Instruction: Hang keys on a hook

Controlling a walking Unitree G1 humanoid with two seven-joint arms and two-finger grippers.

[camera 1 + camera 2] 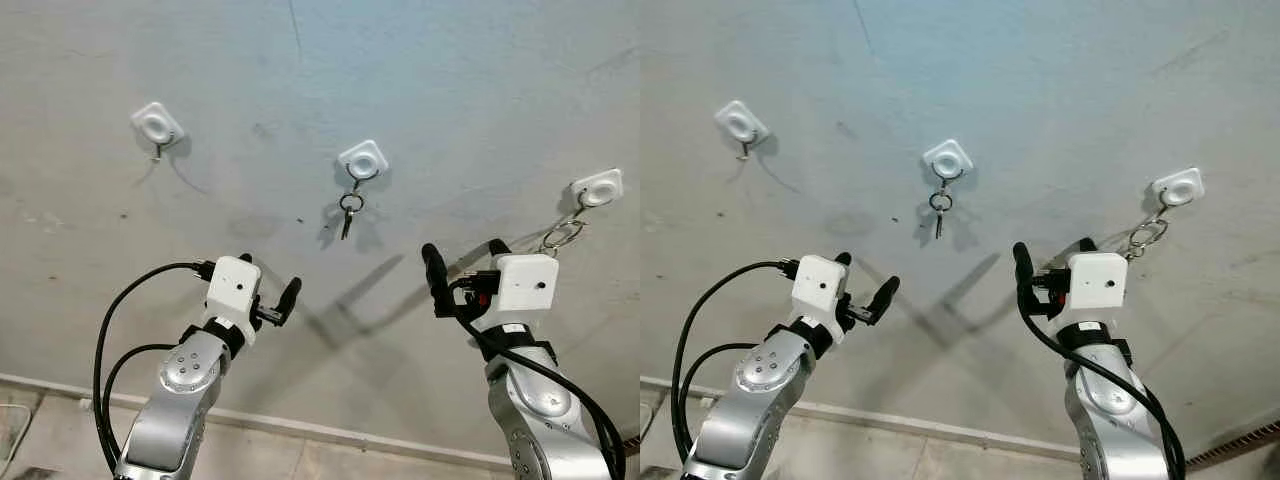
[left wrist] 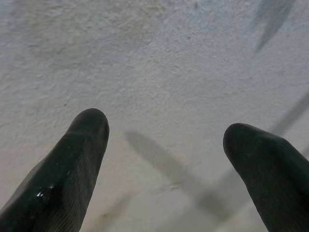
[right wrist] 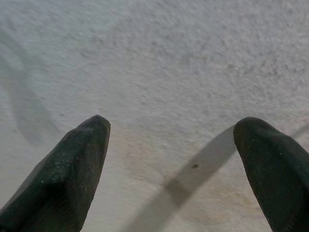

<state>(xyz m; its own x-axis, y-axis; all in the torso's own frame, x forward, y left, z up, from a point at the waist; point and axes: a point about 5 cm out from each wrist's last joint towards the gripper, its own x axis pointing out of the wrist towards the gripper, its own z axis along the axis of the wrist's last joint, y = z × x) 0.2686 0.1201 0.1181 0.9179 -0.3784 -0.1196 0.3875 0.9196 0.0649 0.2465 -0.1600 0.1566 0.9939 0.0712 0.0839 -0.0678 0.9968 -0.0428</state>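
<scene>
Rough grey plaster wall (image 1: 300, 90) as backdrop, carrying three white square stick-on hooks. Small dark key on a metal ring (image 1: 350, 208) hanging from the middle white hook (image 1: 362, 159), apparently already in place. Left of that hook, a bare white hook (image 1: 157, 125); right of it, a third white hook (image 1: 598, 187) carrying silver rings (image 1: 562, 236). Below and left of the middle hook, left gripper (image 1: 268, 290), fingers spread, holding nothing. Below and right of it, right gripper (image 1: 465, 262), likewise spread wide and empty, just beside the silver rings. Risk: a careless lift of that gripper snagging the rings and pulling them off; key well apart from both grippers.
</scene>
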